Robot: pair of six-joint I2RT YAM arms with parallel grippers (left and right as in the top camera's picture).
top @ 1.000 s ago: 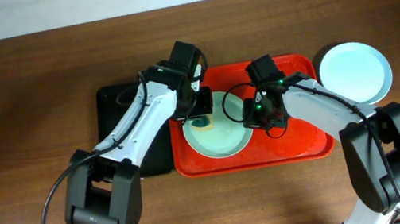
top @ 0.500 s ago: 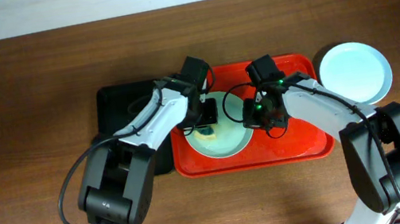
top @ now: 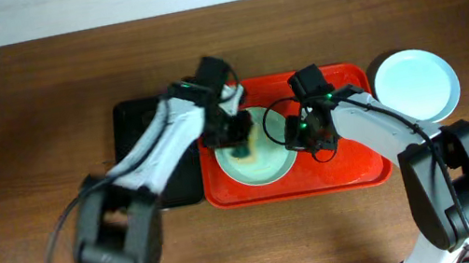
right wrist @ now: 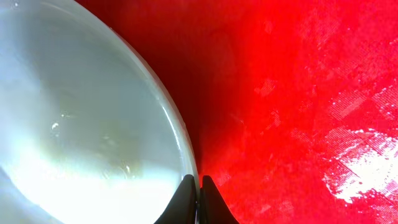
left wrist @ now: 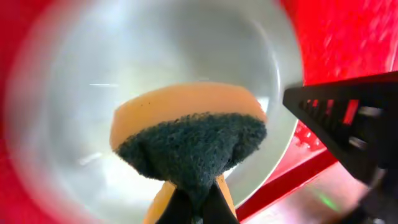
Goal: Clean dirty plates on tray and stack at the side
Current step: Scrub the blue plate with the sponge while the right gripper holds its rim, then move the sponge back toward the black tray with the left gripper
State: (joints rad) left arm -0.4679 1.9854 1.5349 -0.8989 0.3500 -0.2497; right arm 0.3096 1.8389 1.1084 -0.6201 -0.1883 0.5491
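A pale plate [top: 267,159] lies on the left part of the red tray [top: 354,169]. My left gripper [top: 238,140] is shut on an orange sponge with a dark scouring face, pressed onto the plate's left side. In the left wrist view the sponge [left wrist: 186,137] bulges out of the left gripper [left wrist: 199,208] over the plate [left wrist: 124,62]. My right gripper [top: 297,136] is shut on the plate's right rim. In the right wrist view the right gripper [right wrist: 197,186] pinches the rim of the plate [right wrist: 81,112] above the tray floor [right wrist: 280,93].
A pale blue plate [top: 415,86] sits on the wooden table just right of the tray. A black tray [top: 135,128] lies against the red tray's left side, under my left arm. The right arm's black gripper body [left wrist: 348,124] shows in the left wrist view.
My left arm has swung a little back and left, moving the sponge across the plate; it shows motion blur. The right arm and the plate have stayed put.
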